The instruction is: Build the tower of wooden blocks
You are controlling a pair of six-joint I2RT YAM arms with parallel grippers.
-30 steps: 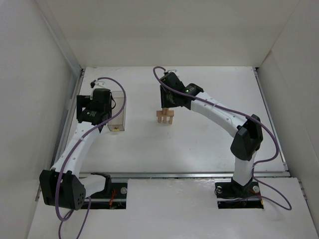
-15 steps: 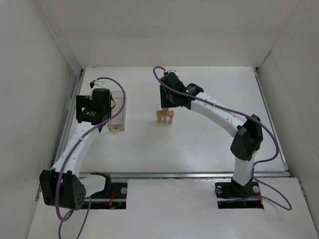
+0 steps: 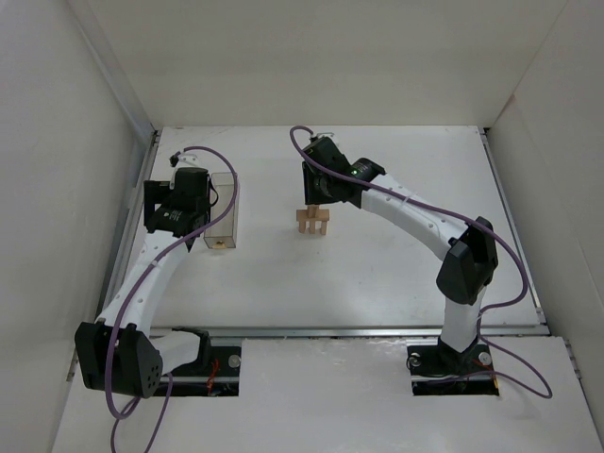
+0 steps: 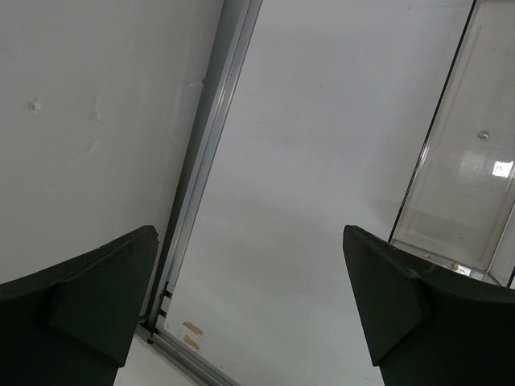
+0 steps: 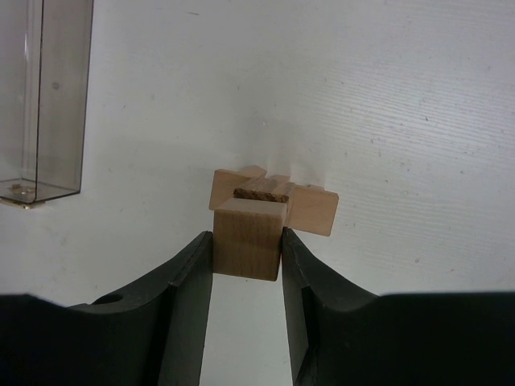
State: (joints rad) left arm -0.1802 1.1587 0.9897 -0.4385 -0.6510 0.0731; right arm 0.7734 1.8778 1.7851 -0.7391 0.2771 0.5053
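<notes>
Right wrist: right fingers (image 5: pixel 187 299) grip a light-tan wooden cube (image 5: pixel 247 240) above the tan-block tower (image 5: pixel 312 211), seemingly for capping. Left fingers (image 4: pixel 80 305) gape empty.

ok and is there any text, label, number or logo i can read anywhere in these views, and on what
None: no word, number, brand or sign can be read in any view.
The wood block and the tower are plain bare wood.
The clear plastic box carries no label.
The right arm shows only a small green light, no marking.
</notes>
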